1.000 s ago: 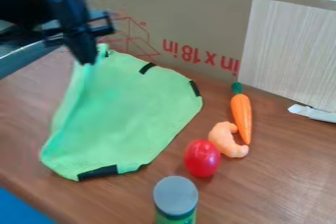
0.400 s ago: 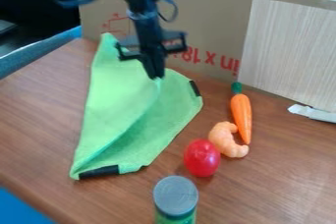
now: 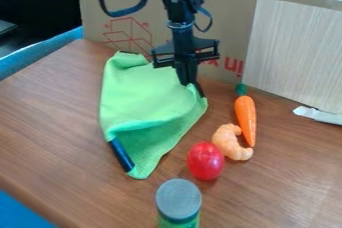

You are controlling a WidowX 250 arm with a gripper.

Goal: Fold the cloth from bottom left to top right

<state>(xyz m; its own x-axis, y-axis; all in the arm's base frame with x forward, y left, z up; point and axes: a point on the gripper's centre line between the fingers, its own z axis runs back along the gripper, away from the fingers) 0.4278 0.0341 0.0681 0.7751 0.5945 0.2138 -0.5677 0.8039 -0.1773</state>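
Note:
My gripper (image 3: 188, 83) hangs over the upper right part of the green cloth (image 3: 150, 97), shut on a piece of its edge beside the black strip at the right corner. The cloth lies doubled over itself, its upper layer drawn toward the right and its left side forming a long bulging edge. At the lower end a single layer shows below the fold, with a dark strip slanting along its left border.
Right of the cloth are a red tomato-like toy (image 3: 206, 160), a shrimp-shaped toy (image 3: 231, 142) and a carrot (image 3: 246, 117). A grey-lidded jar (image 3: 178, 201) stands at the front. The cardboard wall (image 3: 220, 17) rises behind my gripper.
From the upper left, my gripper has moved right and slightly down, pulling the cloth's edge across. The cloth's left side has come inward, and the lower strip has turned from nearly level to steep.

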